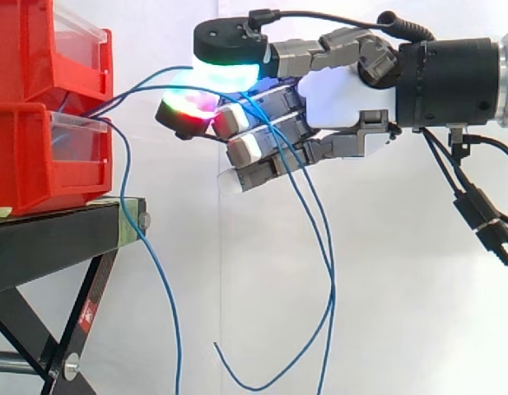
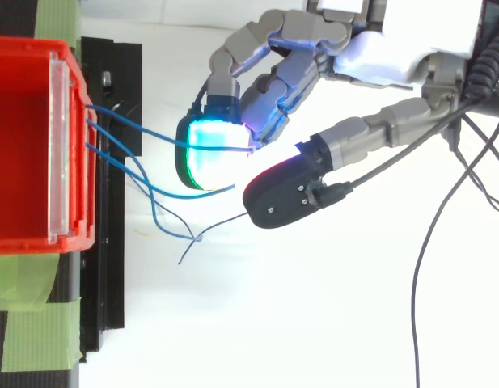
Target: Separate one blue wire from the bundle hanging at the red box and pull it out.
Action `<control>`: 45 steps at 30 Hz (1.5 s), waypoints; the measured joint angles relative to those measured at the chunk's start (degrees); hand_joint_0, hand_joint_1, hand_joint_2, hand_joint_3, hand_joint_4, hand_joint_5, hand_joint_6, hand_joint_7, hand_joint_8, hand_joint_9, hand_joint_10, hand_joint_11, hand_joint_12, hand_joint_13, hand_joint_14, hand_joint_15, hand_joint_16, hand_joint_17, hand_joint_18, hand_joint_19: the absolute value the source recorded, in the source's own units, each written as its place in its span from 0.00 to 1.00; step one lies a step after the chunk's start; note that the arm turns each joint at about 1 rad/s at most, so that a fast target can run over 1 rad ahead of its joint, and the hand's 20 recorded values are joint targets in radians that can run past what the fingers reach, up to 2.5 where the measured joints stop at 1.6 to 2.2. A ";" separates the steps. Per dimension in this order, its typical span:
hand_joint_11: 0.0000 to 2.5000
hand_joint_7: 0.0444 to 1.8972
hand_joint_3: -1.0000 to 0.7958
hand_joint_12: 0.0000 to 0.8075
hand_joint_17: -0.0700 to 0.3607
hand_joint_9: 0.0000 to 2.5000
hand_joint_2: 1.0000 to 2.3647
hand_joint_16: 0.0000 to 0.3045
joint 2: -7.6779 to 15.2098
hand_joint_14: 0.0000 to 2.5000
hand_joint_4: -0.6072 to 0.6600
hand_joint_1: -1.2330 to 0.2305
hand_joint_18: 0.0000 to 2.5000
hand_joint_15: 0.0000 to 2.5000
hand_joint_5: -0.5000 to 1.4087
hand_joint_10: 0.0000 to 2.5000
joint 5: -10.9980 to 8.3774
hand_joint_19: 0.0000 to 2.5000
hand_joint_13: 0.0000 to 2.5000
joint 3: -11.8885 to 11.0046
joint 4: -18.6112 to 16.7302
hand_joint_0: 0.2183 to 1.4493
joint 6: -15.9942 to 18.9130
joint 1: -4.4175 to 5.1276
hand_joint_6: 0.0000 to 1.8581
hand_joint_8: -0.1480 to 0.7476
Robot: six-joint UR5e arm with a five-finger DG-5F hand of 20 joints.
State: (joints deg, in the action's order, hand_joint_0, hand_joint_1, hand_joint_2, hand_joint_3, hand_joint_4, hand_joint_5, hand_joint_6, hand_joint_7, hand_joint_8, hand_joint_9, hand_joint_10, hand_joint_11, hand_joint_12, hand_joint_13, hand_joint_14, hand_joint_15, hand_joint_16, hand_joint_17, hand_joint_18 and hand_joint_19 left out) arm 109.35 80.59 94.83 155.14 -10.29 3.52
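Two red bins were stacked on the black stand (image 1: 48,239), the upper bin (image 1: 39,41) on the lower bin (image 1: 31,156), their clear front panels set at the stand's edge nearest the hand (image 1: 344,95). What lay behind the panels could not be made out. The bundle (image 2: 192,194) of thin blue wires was seen leaving the bins' front, where the two met. From above, its strands were spread out beyond the stand's edge and their loose ends were left pointing away from the bins. One strand (image 1: 127,177) was hung straight down past the stand's edge. One wire (image 2: 152,133) was stretched almost level from the bins' front to the hand, its long axis running away from the bins. There it was pinched between the thumb and a curled finger, whose fingertips (image 1: 225,72) were lit cyan, green and red. The other fingers were curled beneath. Past the pinch, blue wire was draped over those fingers and dropped in a long loop well below the hand, before the white curtain (image 1: 402,288). A small sticker (image 1: 87,313) was fixed on the stand's leg, too small to be read. Green tape (image 2: 39,335) was stuck by the bins at the stand's corner.
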 measured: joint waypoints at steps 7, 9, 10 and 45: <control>0.48 0.46 0.49 0.58 0.47 0.41 0.01 0.20 0.01 0.01 0.64 0.24 0.28 0.42 0.15 0.01 -0.07 0.17 0.44 0.00 0.15 0.34 0.01 0.00 0.48 0.55; 0.48 0.47 0.48 0.57 0.47 0.40 0.01 0.19 0.01 0.01 0.63 0.22 0.27 0.41 0.15 0.01 -0.07 0.17 0.43 0.00 0.16 0.34 0.01 0.01 0.48 0.53; 0.48 0.47 0.48 0.56 0.46 0.39 0.01 0.19 0.00 0.01 0.63 0.21 0.26 0.41 0.15 0.01 -0.08 0.17 0.42 0.00 0.16 0.34 0.01 0.00 0.48 0.53; 0.49 0.47 0.32 0.60 0.47 0.46 0.01 0.19 0.01 0.01 0.62 0.37 0.29 0.42 0.16 0.01 -0.04 0.20 0.46 0.00 0.04 0.24 0.01 0.01 0.46 0.57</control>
State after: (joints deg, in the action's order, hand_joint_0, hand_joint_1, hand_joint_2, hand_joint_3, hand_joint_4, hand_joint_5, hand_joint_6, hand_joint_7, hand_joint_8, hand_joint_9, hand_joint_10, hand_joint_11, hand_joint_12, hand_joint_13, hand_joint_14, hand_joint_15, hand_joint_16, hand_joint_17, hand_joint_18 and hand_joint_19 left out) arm 109.35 80.55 94.83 155.18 -10.28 3.53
